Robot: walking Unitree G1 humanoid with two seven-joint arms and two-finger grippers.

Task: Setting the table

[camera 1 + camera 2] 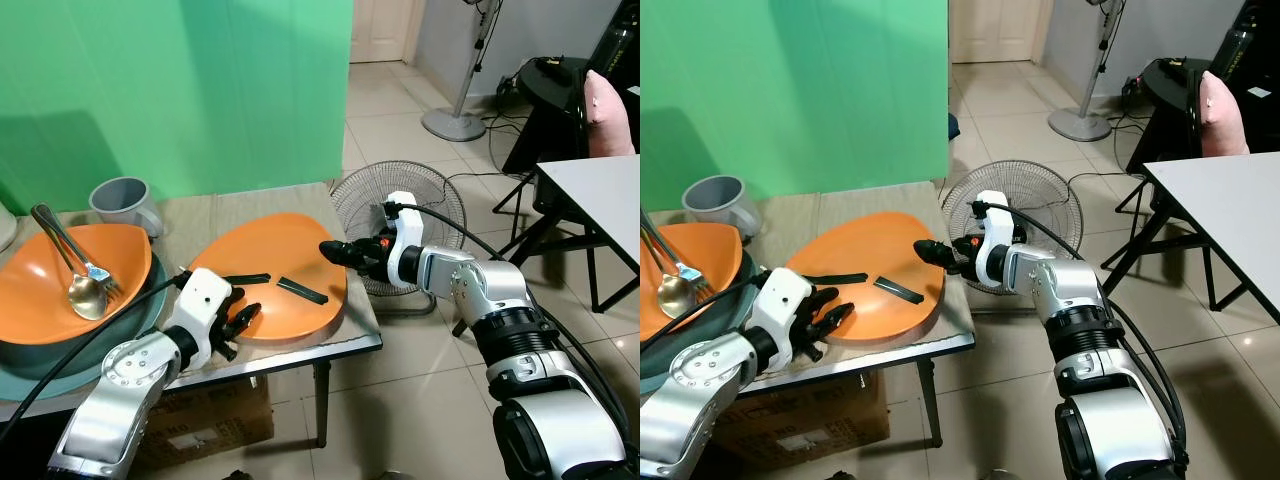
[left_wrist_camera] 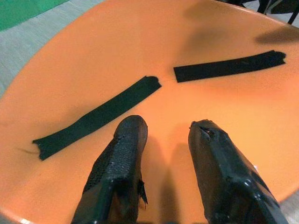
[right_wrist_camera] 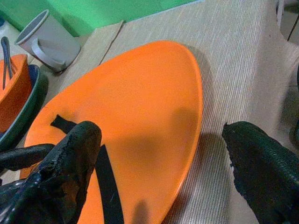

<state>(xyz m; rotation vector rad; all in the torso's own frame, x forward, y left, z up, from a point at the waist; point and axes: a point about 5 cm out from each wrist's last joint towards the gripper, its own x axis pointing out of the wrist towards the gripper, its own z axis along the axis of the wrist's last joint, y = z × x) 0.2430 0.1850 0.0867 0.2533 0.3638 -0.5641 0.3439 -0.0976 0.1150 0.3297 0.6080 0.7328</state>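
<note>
An orange plate (image 1: 270,285) with two black strips (image 2: 98,116) on it lies at the right end of the low table (image 1: 355,340). My left gripper (image 1: 243,318) rests over the plate's near left rim, open, both fingers (image 2: 124,149) above the orange surface with nothing between them. My right gripper (image 1: 332,251) is at the plate's right edge, open wide: one finger (image 3: 77,144) over the plate, the other over the cloth beside the rim. At the left a second orange plate (image 1: 40,290) holds a spoon (image 1: 85,295) and a fork, stacked on a dark plate (image 1: 140,310). A grey cup (image 1: 125,203) stands behind.
A floor fan (image 1: 395,200) stands just past the table's right end, close to my right arm. A white table (image 1: 600,195) is at the far right. A cardboard box (image 1: 215,420) sits under the table. A green screen (image 1: 170,90) backs the table.
</note>
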